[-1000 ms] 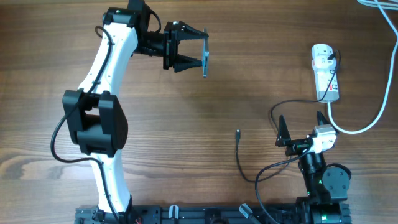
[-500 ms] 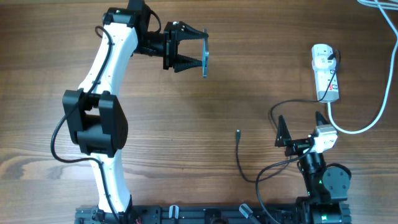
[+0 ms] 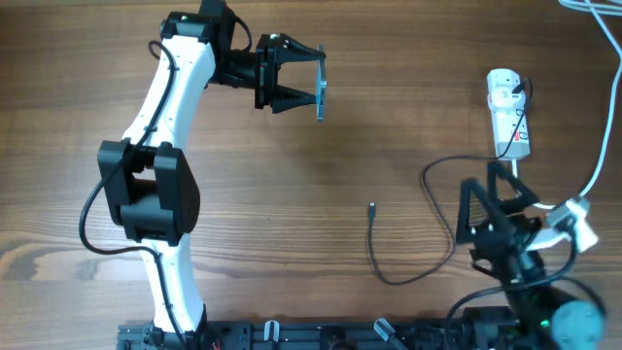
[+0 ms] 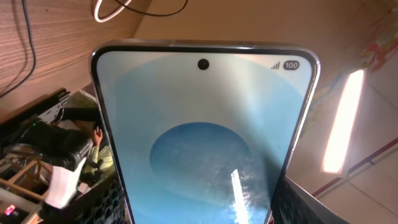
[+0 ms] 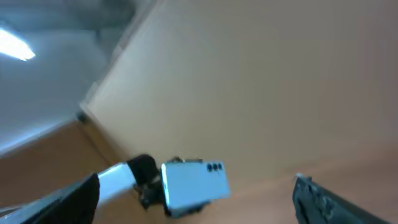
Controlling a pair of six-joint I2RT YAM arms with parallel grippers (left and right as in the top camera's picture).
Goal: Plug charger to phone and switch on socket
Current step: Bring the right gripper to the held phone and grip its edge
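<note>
Overhead view: the phone [image 3: 321, 95] hangs edge-on above the counter, toward the far edge and left of centre, clamped in your left gripper [image 3: 309, 76]. The charger [image 3: 372, 208] lies loose on the wood. Its metal tip is right of centre, and the cable loops off toward the socket [image 3: 507, 124] by the far right corner. Your right gripper [image 3: 491, 199] shows blurred between socket and near edge, jaws spread wide and empty.

Finding: the step in hand is bringing the right gripper to the phone to take it. Only the cable's socket end is plugged in; the switch position cannot be read. Your next move calls for setting the right gripper on the phone and closing on it.

The left wrist view adds what the overhead lacks: the lit blue screen [image 4: 205, 124], a battery mark reading 100, and pads [image 4: 112, 202] on both long edges. The port end falls outside that picture. The right wrist view alone shows the phone's back [image 5: 196, 183] and its lenses.
</note>
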